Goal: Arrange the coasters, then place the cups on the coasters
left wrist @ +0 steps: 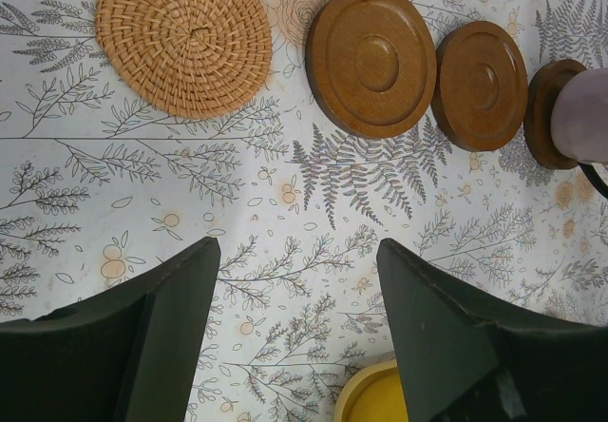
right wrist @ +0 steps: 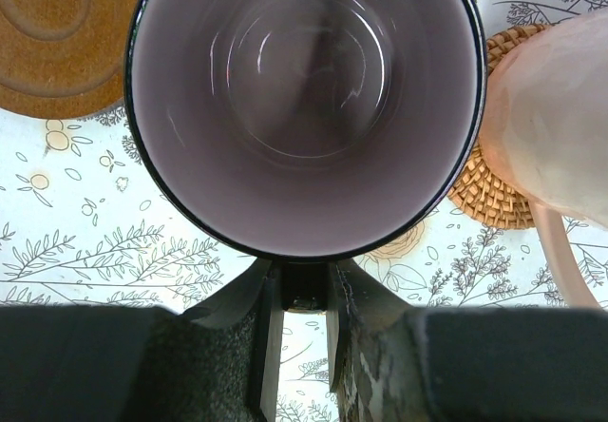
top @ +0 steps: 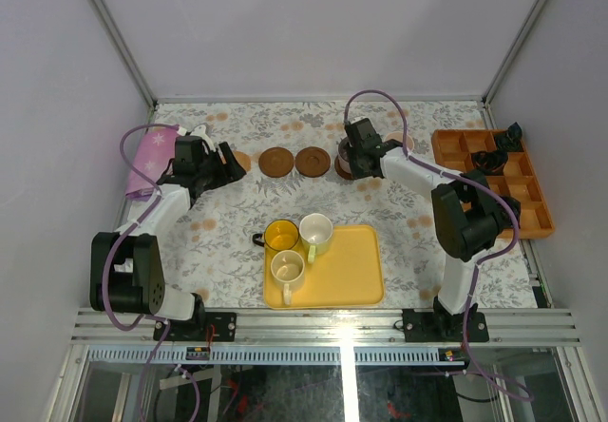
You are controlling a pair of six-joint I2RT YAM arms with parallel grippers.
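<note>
Right gripper [right wrist: 302, 294] pinching grey cup [right wrist: 304, 89] handle; pink cup [right wrist: 546, 99] crowding at 3 o'clock, risking knock, off-centre landing. Left gripper [left wrist: 299, 298] idling, fingers apart.

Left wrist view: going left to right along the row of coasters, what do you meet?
In order: woven tan coaster → brown coaster → second brown coaster → third brown coaster, partly hidden by the grey-purple cup at the right edge.

- grey-purple cup [right wrist: 304, 108] fills the right wrist view, rim clipped up top
- pale pink cup [right wrist: 556, 108] is blurry, cut off at the right edge, hiding most of a woven coaster [right wrist: 480, 189]
- yellow cup [left wrist: 380, 401]: only a sliver, bottom edge of left wrist view
</note>
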